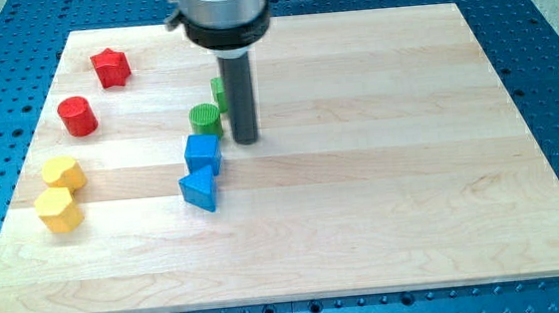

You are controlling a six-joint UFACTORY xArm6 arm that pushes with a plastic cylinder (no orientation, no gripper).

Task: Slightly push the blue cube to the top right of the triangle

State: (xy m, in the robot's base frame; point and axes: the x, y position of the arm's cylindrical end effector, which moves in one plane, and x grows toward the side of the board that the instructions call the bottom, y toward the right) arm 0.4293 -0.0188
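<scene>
The wooden board (380, 169) fills most of the view, lying on a blue perforated table (548, 15). My arm's silver and black mount (220, 11) comes down from the view's top, and below it hangs my dark rod, ending at my tip (246, 140). The rod carries no jaws, so it clasps nothing; my tip stands bare on the wood, just to the view's upper right of the blue cube (203, 153) and beside the green cylinder (205, 118).

The blue cube sits near the board's middle left, touching the blue triangle (200, 190), which lies directly below it and slightly left. The green cylinder touches the cube's top edge. Behind my rod peeks another green block (217, 91), perhaps a cube, though it is mostly hidden.

Well apart at the left are a red star (111, 67), a red cylinder (77, 115), and two yellow blocks (63, 175) (59, 210), one just above the other.
</scene>
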